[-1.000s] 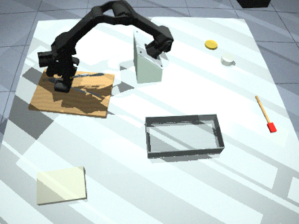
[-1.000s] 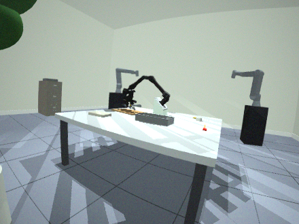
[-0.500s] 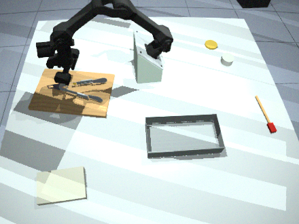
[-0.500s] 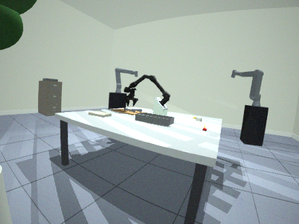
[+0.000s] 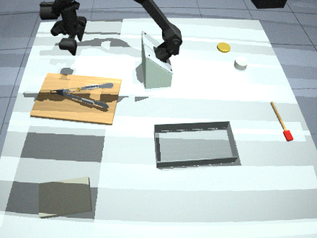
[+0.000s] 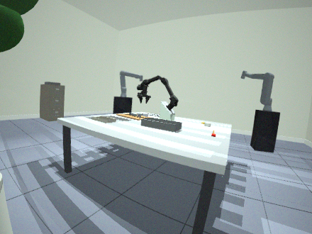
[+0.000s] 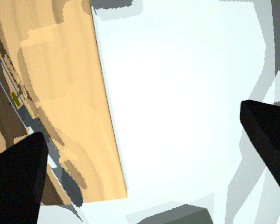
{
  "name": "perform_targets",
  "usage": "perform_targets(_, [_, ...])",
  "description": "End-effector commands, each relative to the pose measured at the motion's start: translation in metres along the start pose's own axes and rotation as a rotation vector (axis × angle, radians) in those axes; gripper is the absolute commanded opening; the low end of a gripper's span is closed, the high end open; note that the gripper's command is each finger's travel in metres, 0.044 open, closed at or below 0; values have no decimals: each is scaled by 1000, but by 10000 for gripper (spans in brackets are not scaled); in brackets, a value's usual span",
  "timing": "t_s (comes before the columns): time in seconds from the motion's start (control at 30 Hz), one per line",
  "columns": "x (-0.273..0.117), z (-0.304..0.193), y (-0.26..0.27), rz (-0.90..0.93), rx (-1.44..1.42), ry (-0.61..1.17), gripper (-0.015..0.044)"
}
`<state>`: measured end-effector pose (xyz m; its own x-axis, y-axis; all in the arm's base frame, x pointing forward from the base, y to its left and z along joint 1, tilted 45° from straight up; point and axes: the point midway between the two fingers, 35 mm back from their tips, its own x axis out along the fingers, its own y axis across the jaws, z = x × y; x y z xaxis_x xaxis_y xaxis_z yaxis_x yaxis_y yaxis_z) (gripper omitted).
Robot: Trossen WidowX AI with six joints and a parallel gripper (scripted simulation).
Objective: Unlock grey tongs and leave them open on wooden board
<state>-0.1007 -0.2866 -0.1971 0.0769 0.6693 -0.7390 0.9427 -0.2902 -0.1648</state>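
The grey tongs [image 5: 101, 104] [image 7: 71, 191] lie on the wooden board [image 5: 72, 116] [image 6: 124, 115] [image 7: 75, 75] with their two arms spread in a V. The hinge is at the board's left side and the tips point right in the top view. My gripper [image 5: 76, 47] [image 6: 144, 102] [image 7: 145, 126] is open and empty, raised above the table behind the board, with its fingers pointing down. It is apart from the tongs. The roasting tin [image 5: 196, 162] [image 6: 161, 125] stands right of the board and nearer the front, with nothing in it.
A pale green wedge-shaped stand [image 5: 158, 78] is at the arm's base. A beige slab [image 5: 65, 197] lies at the front left. A yellow disc [image 5: 223, 47], a white round piece [image 5: 240, 63] and a red-headed spatula [image 5: 278, 115] are on the right.
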Motion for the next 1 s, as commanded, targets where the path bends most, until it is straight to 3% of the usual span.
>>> perform_targets(0.0, [-14,0,-1,-6,-9,-5,440])
perform_targets(0.17, [-49,-2,0,5,6,-11,440])
perform_targets(0.97, [-49,-2,0,5,6,-11,440])
